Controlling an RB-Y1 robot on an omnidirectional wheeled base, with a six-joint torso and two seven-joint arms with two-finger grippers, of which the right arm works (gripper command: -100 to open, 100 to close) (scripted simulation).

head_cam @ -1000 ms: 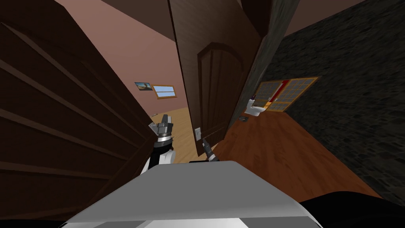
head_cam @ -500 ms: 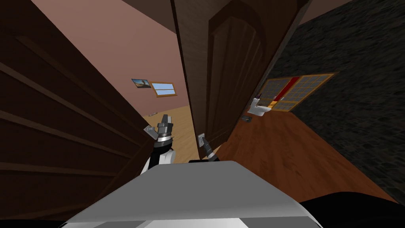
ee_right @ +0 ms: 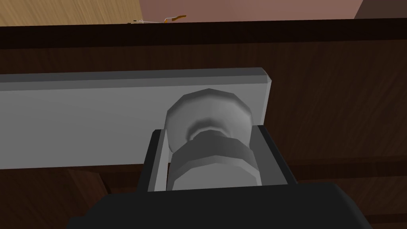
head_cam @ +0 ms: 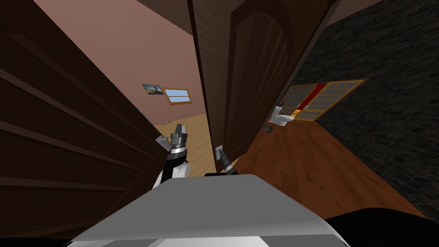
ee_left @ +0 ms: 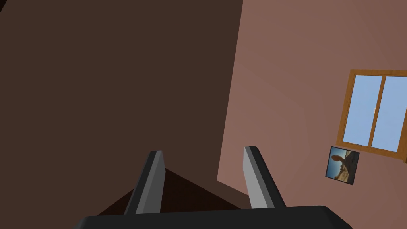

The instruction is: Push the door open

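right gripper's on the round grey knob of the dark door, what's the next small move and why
Probably push the right gripper a little forward, away from me: its fingers press both sides of the round grey door knob, and the dark brown wooden door stands only partly open.

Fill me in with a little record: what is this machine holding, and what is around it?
Door: dark brown door, standing partly open
Handle: grey knob on a grey plate
Right jaws: shut on the knob's sides
Left jaws: open, holding nothing, near a dark brown panel
Past the door: white toilet on a reddish wood floor
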